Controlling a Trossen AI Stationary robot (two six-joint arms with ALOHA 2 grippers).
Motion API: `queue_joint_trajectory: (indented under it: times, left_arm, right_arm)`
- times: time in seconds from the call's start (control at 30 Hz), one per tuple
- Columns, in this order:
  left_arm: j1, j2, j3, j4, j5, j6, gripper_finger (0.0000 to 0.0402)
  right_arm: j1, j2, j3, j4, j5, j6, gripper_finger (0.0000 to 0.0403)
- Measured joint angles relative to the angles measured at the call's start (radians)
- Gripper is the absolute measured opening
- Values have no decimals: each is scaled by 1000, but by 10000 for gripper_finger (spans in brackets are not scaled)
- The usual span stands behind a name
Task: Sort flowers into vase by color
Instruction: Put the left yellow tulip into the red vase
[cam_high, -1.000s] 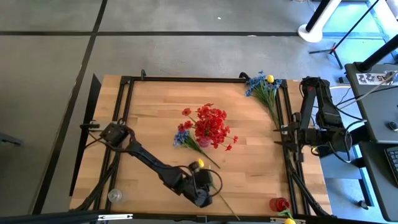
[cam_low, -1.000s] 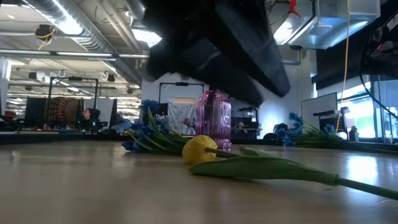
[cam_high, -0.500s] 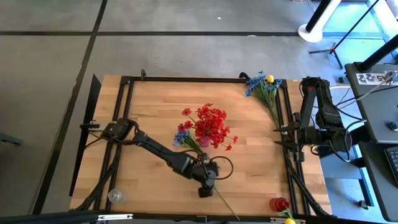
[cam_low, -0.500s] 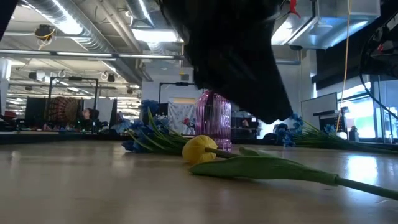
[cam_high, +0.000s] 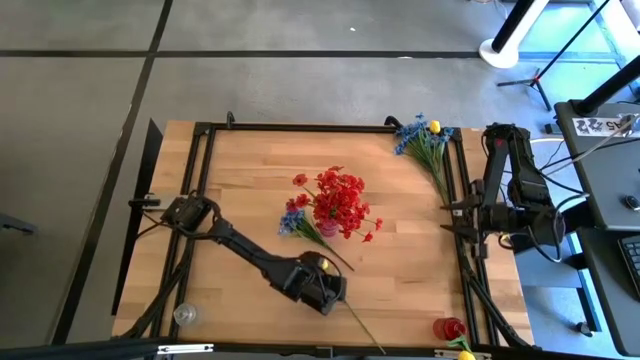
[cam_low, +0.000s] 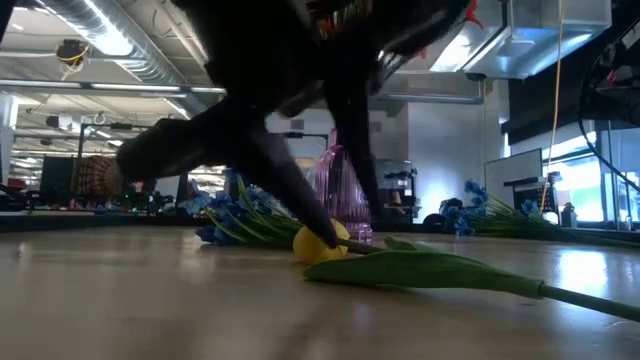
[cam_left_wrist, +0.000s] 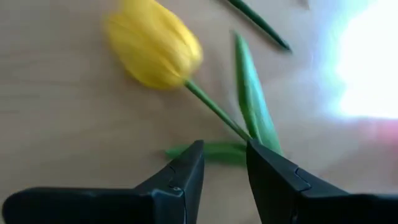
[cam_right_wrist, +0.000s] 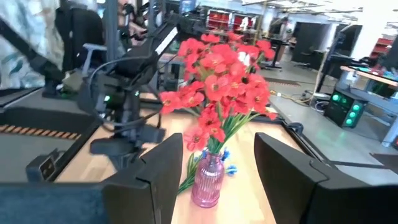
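The left pincer (cam_left_wrist: 224, 163) has dropped down over the yellow tulip (cam_left_wrist: 155, 43), fingers spread astride its stem on the counter (cam_high: 250, 180). The right pincer (cam_right_wrist: 217, 168) waits spread at the counter's right edge.

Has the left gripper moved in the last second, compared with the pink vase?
Yes. In the low view the left gripper has come down lower against the pink vase; it now sits over the yellow tulip, fingers open astride its stem.

Light wooden plank table (cam_high: 250, 190): pink glass vase (cam_high: 328, 229) of red flowers dead centre, loose blue sprigs (cam_high: 425, 145) at 2 o'clock, yellow tulip (cam_high: 322, 264) at 6.
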Motion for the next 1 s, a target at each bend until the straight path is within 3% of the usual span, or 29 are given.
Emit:
queue_joint_trajectory:
  times: [0.17, 0.73, 0.87, 1.0]
  left_arm:
    - [23, 15, -4, -12, -26, -134, 116]
    - [93, 71, -1, 120, 19, -210, 115]
    - [85, 75, -1, 111, -8, -212, 86]
    - [68, 79, 3, 103, -61, -208, 28]
  right_arm:
    - [0, 1, 0, -28, -44, 6, 200]
    - [0, 3, 0, -37, -162, 7, 200]
    - [0, 6, 0, -37, -167, 8, 200]
    - [0, 8, 0, -23, -214, 7, 200]
